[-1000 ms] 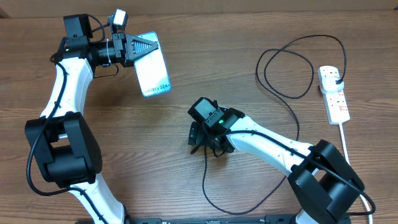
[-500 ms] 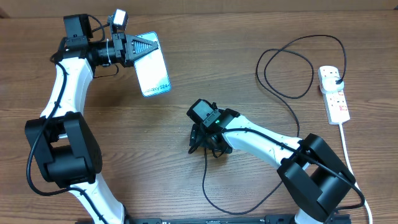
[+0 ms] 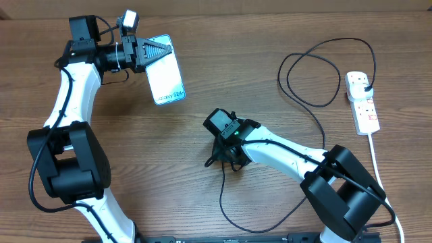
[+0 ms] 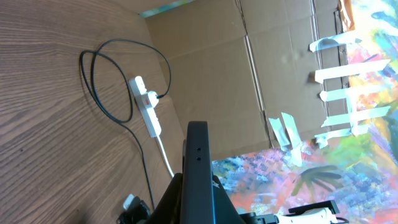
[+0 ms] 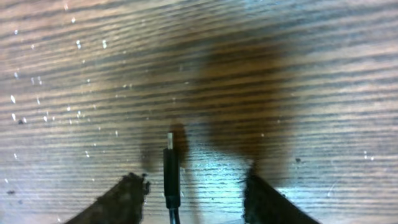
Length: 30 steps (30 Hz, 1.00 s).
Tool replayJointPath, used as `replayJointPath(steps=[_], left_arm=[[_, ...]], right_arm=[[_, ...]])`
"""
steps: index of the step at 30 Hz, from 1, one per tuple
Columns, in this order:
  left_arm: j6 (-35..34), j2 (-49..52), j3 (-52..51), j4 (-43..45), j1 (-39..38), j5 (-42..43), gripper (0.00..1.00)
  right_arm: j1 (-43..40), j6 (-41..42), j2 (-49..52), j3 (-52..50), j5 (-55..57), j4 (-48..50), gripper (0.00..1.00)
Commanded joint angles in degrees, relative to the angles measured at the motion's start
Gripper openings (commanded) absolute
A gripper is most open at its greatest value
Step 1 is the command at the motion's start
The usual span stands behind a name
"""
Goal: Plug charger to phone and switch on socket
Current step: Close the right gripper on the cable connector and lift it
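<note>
I judge the step in hand to be picking up the charger's free end; my right gripper (image 3: 223,160) hangs low over the brown wood-grain table (image 3: 270,40), its two dark fingers (image 5: 124,199) spread, one on each side of the small slim black connector tip (image 5: 171,177), which lies flat between them, touching neither as far as I can see.

My left gripper (image 3: 145,54) is pressed onto the slim rectangular blue-teal-screened phone (image 3: 166,77), holding it off the table well away from the right gripper, over on the left arm's side.

The long thin black charger cable (image 3: 317,101) runs back from under the right gripper and loops off to the small white elongated power strip (image 3: 362,104), well apart from both grippers; its white plug looks already seated there.

Next I should pinch the tip squarely, lift it, and carry it to the phone's port; alignment will be the fussy part; the switch comes last.

Count: one phone; one cable; one power strip; two grippers.
</note>
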Motion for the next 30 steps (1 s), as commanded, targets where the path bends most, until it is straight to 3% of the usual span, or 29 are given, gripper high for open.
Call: replayJointPath(steps=[1, 10, 30], left_arm=[[0.9, -1.9, 1.3, 0.1, 0.1, 1.6, 0.04], [0.9, -1.9, 1.3, 0.1, 0.1, 1.6, 0.04], [0.9, -1.9, 1.3, 0.1, 0.2, 1.6, 0.04]], right_arm=[[0.3, 0.2, 0.3, -0.5, 1.0, 0.2, 0.41], [0.3, 0.2, 0.3, -0.5, 1.0, 0.6, 0.25], [0.3, 0.4, 0.4, -0.5, 1.0, 0.9, 0.11]])
